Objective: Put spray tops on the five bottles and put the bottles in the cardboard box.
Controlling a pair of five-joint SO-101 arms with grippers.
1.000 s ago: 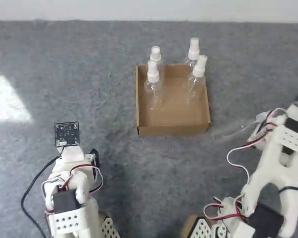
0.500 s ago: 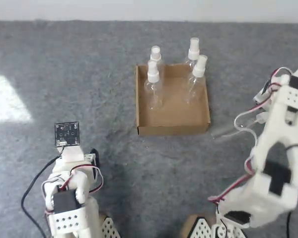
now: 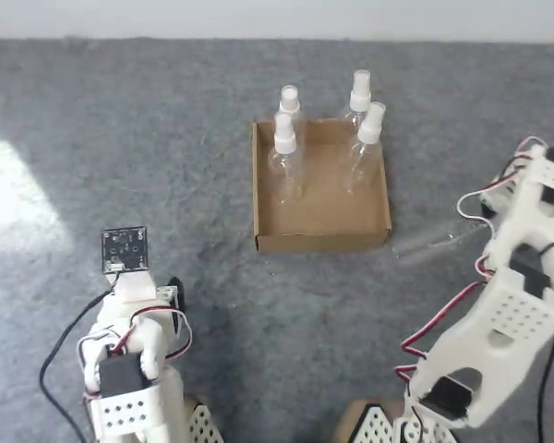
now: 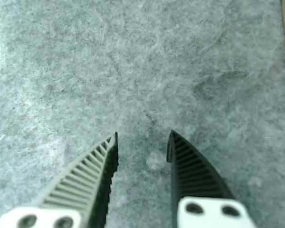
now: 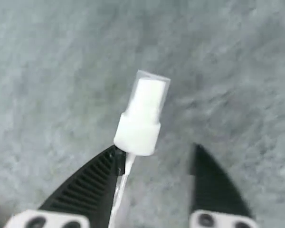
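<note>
High view: noting the fifth bottle [image 3: 434, 242] lying just beside the cardboard box [image 3: 258, 185].
Left wrist view: resting left gripper [image 4: 142, 137] half open, empty.
Right wrist view: centring right gripper [image 5: 156, 149], closing and clamping nothing, around the spray top [image 5: 138, 123] touching one finger, sparing its tube.

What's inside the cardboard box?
Inside the cardboard box stand the left bottle and right bottle, both capped. Two back bottles rise at its rear wall, bases hidden: inside or behind, unclear.
</note>
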